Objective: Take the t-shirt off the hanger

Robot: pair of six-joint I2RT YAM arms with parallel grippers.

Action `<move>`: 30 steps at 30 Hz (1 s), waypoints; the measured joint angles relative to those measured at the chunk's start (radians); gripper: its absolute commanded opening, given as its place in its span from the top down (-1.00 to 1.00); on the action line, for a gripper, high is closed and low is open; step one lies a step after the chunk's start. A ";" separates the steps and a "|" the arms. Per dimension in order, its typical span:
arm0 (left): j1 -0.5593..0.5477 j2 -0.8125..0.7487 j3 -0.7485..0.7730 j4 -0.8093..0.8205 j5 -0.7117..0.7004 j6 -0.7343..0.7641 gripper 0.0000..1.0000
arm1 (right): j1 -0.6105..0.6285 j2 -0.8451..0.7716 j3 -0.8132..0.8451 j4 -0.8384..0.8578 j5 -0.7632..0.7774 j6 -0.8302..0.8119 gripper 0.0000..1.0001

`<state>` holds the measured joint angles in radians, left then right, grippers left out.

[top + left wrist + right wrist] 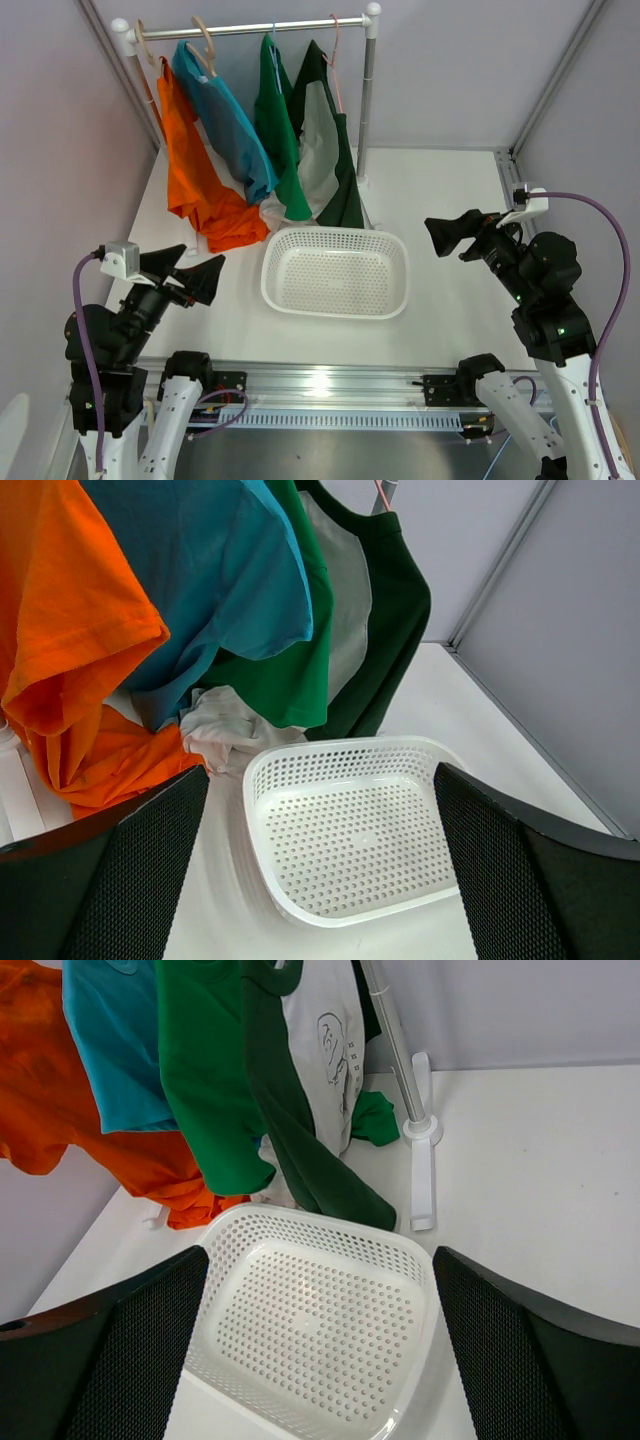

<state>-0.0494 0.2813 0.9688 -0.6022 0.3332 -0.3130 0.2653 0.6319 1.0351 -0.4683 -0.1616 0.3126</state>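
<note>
I've got four shirts on hangers (203, 40) along the rail (260, 27) at the top of the overhead frame: orange shirt (190, 170), blue shirt (225, 120), green shirt (275, 120), dark green shirt (350, 190). A white basket (335, 233) sits mid-frame. The left gripper (205, 255) at lower left and the right gripper (440, 238) at right both have jaws spread wide, gripping nothing

Overhead rear view; both wrist views low, toward shared basket (340, 752)
</note>
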 measured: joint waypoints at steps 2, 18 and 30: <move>0.000 0.000 0.000 0.000 -0.006 0.000 -0.99 | 0.000 0.000 0.000 0.000 0.002 0.000 -0.99; 0.000 0.011 0.002 -0.004 -0.043 0.001 -0.99 | 0.000 0.020 0.000 0.004 0.023 0.000 -0.99; -0.001 0.475 0.460 0.075 -0.211 0.030 -0.99 | 0.037 0.621 0.368 0.201 -0.039 -0.014 -0.75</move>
<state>-0.0502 0.7563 1.4284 -0.5270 0.1219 -0.2832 0.3023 1.2530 1.4029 -0.2676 -0.2008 0.2981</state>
